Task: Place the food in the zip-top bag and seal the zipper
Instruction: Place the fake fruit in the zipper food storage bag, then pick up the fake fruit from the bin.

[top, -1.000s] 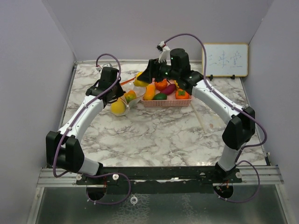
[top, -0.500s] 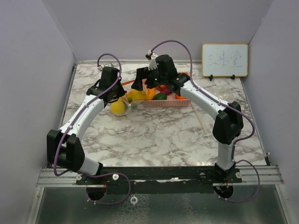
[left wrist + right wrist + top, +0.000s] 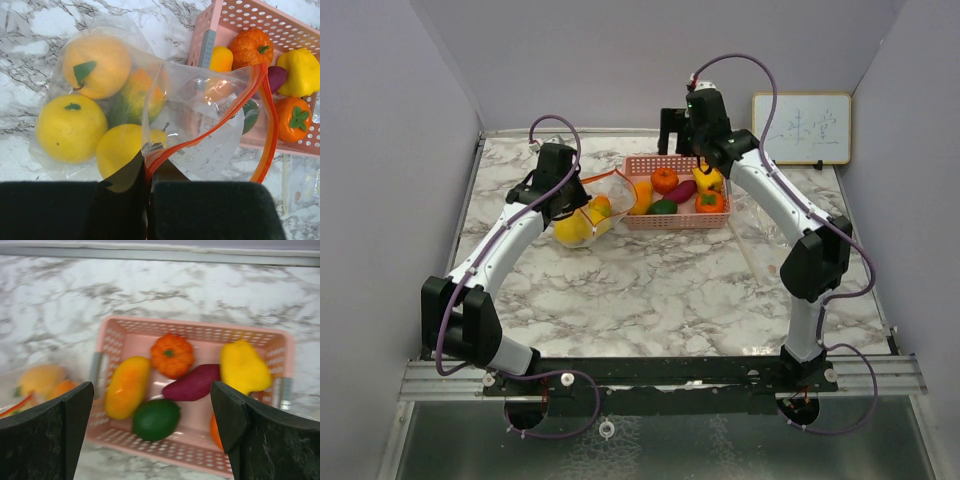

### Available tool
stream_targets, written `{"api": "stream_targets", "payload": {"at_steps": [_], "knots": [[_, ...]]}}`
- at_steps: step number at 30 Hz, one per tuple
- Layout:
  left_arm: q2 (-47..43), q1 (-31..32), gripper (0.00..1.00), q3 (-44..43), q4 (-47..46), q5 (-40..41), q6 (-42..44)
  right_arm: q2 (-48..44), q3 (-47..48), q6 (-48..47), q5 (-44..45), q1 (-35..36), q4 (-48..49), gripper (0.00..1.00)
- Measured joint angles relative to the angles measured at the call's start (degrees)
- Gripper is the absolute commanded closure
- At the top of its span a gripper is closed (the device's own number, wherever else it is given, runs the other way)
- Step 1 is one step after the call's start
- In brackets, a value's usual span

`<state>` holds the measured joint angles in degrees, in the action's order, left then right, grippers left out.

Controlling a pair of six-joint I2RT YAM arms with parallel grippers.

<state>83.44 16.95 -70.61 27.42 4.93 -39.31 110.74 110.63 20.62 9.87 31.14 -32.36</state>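
Right arm has pulled back. Half a second ago its gripper was high over the bag mouth with a yellow fruit under it; now we see the right gripper [image 3: 672, 133] up over the far rim of the pink basket [image 3: 675, 222]. Its jaws are spread wide with nothing between them.

Left arm has not shifted. The left gripper [image 3: 148, 200] is clamped on the zipper [image 3: 271, 130] at the near corner of the zip-top bag [image 3: 200, 145]. The orange-red strip runs straight into the gap between the black fingers. From there the strip loops up and around, so the mouth gapes toward the basket, unsealed.

The bag lies on the marble table [image 3: 650, 290], just left of the basket and touching its near-left corner. Inside it, in the left wrist view:
- an orange-yellow fruit with a green leaf [image 3: 97, 65]
- a round yellow fruit [image 3: 70, 127]
- a lemon [image 3: 125, 150]
- an orange-and-green piece [image 3: 142, 95], wedged between the others, which we cannot identify

In the basket, in the right wrist view:
- a mango [image 3: 127, 387] on the left
- a small orange pumpkin [image 3: 172, 355] at the back
- a purple sweet potato [image 3: 192, 382] in the middle
- a yellow pepper [image 3: 245, 367] on the right
- a green lime-like fruit [image 3: 156, 419] at the front
- a persimmon [image 3: 294, 117] in the front-right corner, half hidden behind the right finger

A whiteboard [image 3: 802, 128] leans on the back wall, right of the basket.
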Motion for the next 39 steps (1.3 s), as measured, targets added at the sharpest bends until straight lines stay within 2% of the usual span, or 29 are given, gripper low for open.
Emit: {"api": "stream_targets", "payload": {"at_steps": [5,15,19,25,31,39], "knots": [[0.00,-0.02,1.00,0.00,0.02,-0.07,0.00,6.60,2.51,-3.69,8.68,-4.39,-3.63,0.00],[0.00,-0.31,1.00,0.00,0.09,-0.15,0.26,15.72,-0.11,-12.41,17.42,-5.29,-4.50,0.01],[0.00,-0.63,1.00,-0.02,0.17,-0.15,0.39,16.57,0.00,-13.75,18.01,-6.91,-4.24,0.10],[0.11,-1.14,1.00,-0.09,0.35,-0.15,0.46,19.08,2.05,-14.93,17.79,-8.39,-2.56,0.13],[0.42,-1.46,1.00,-0.09,0.50,-0.17,0.44,19.65,2.45,-15.45,17.16,-8.55,-1.68,0.21],[0.85,-1.90,1.00,-0.09,0.50,-0.22,0.42,18.88,1.46,-15.41,16.22,-8.66,-0.33,0.21]]}}
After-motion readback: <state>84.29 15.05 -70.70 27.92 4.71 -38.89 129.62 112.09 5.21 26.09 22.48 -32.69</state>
